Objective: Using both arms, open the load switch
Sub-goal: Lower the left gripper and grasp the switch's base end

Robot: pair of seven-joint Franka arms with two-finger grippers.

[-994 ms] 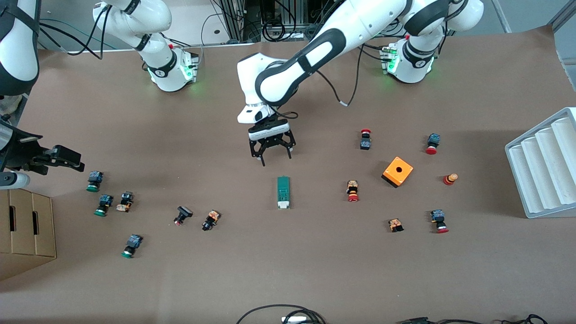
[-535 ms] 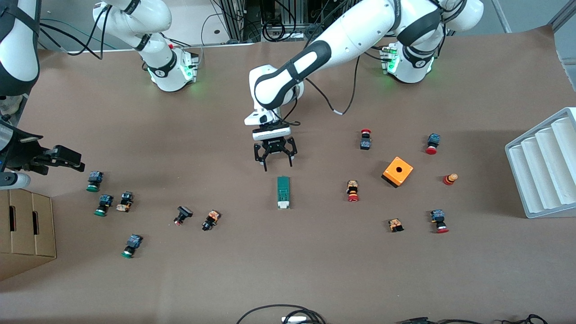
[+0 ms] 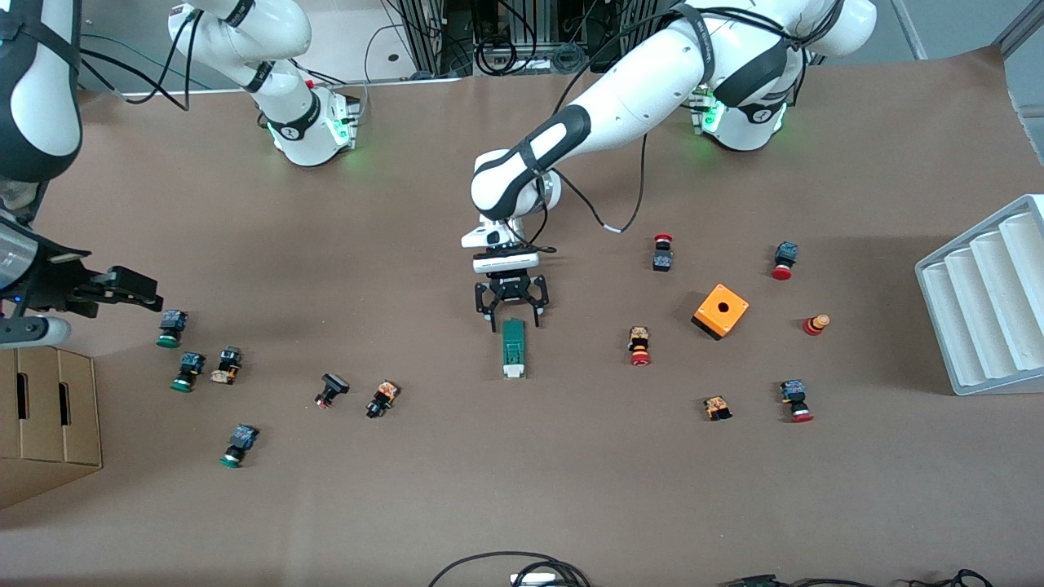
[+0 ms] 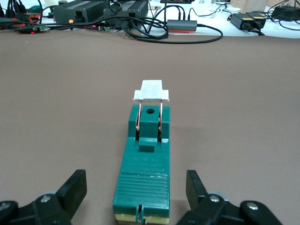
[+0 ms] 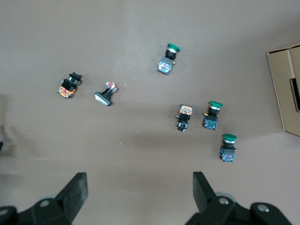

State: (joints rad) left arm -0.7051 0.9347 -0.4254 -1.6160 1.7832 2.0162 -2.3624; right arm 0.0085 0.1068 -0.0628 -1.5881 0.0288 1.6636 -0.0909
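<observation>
At the centre of the front view, the load switch (image 3: 513,349) lies flat on the brown bench (image 3: 522,489), its white sliding piece (image 3: 513,371) at the end nearer the front camera. The left end effector (image 3: 513,320) is positioned at the green end of the switch, one finger on each side; its jaws stand wide. The left wrist view shows clear gaps between both fingers (image 4: 75,187) and the switch body (image 4: 143,176), so no contact is made.

At the left edge of the front view, the right end effector (image 3: 134,289) hangs over the bench near the green push-buttons (image 3: 171,328), beside the cardboard box (image 3: 45,416). The right wrist view shows its jaws wide apart and holding nothing, with several push-buttons (image 5: 213,115) on the bench beneath.

Right of centre in the front view, an orange box (image 3: 721,311) sits among red push-buttons (image 3: 639,346). A white ribbed tray (image 3: 987,302) occupies the right edge of that view.
</observation>
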